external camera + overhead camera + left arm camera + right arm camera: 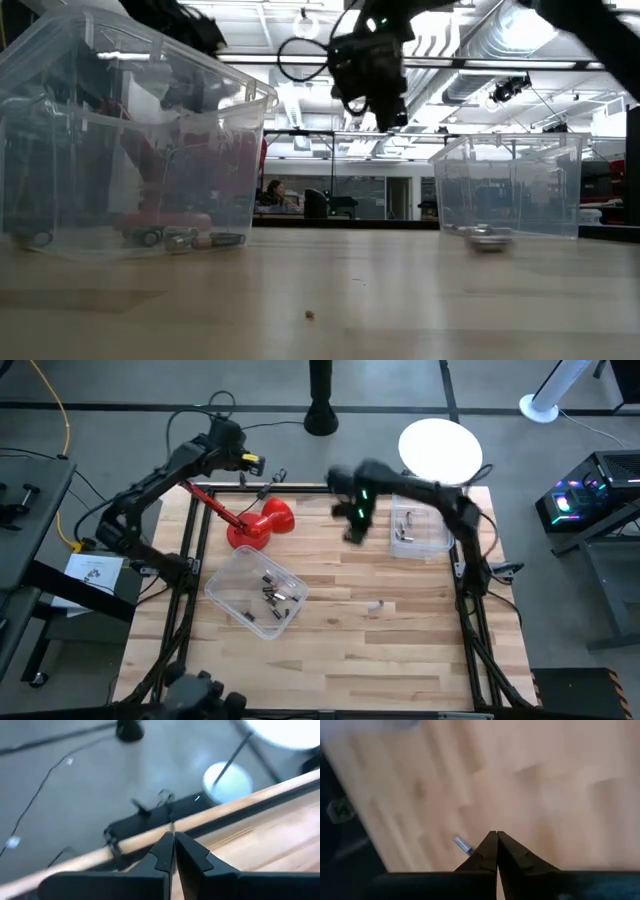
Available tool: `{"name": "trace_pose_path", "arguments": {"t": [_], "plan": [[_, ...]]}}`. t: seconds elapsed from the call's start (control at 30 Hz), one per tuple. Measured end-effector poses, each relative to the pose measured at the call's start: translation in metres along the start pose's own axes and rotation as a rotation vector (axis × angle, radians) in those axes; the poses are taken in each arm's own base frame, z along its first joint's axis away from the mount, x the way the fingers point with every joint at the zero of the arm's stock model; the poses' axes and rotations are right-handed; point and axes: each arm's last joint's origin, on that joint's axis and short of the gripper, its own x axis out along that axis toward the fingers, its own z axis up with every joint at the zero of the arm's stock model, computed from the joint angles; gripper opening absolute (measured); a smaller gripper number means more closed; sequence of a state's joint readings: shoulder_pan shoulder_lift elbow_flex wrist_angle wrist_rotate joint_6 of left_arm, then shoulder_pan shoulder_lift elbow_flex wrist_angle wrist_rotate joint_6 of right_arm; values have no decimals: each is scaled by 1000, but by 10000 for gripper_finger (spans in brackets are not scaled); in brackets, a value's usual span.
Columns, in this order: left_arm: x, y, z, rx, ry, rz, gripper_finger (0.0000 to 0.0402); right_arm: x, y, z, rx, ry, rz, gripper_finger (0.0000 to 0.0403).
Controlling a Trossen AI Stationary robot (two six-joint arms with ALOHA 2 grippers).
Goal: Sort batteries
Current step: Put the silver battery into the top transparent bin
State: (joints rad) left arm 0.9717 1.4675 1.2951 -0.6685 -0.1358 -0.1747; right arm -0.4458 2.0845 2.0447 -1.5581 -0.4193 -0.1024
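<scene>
Several dark batteries (270,592) lie in the near-left clear bin (232,572); they also show in the low view (180,238). Silvery batteries (405,525) lie in the far-right clear bin (435,540). One silvery battery (377,604) lies alone on the bare table; the right wrist view shows a silvery battery (462,845) on the wood below the fingers. My right gripper (352,530) hangs high above the table between the two bins, shut and empty (493,836). My left gripper (245,459) waits shut over the table's far edge (173,836).
A red desk lamp stands on the table's far left, its arm slanting toward the far-left corner. A white round disc (440,448) and a black stand base (320,420) are beyond the far edge. Bare wood lies across the near half.
</scene>
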Motion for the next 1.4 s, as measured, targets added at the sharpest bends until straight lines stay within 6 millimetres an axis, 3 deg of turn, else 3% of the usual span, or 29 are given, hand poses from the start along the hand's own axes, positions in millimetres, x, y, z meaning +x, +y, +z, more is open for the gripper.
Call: {"name": "trace_pose_path", "arguments": {"t": [0.13, 0.27, 0.4, 0.63, 0.77, 0.87, 1.13, 1.4], "plan": [[-24, -2, 5, -2, -86, -80, 9, 49, 54, -54, 55, 112, 101, 0], [-34, -5, 6, 24, -116, -172, 9, 123, 105, -141, 316, 308, 112, 0], [-36, -10, 6, 51, -118, -252, 9, 172, 146, -213, 549, 410, 166, 0], [-39, -25, 2, 71, -101, -316, 9, 242, 183, -283, 773, 484, 128, 0], [-42, -38, -3, 57, -76, -350, 9, 274, 201, -320, 708, 589, 94, 0], [-47, -51, -6, 57, -72, -386, 9, 286, 198, -329, 705, 568, 25, 0], [-61, -88, -11, -10, -108, -518, 9, 282, 192, -318, 610, 384, 30, 0], [-73, -110, -13, -2, -181, -565, 9, 257, 185, -313, 580, 96, 0, 0]]}}
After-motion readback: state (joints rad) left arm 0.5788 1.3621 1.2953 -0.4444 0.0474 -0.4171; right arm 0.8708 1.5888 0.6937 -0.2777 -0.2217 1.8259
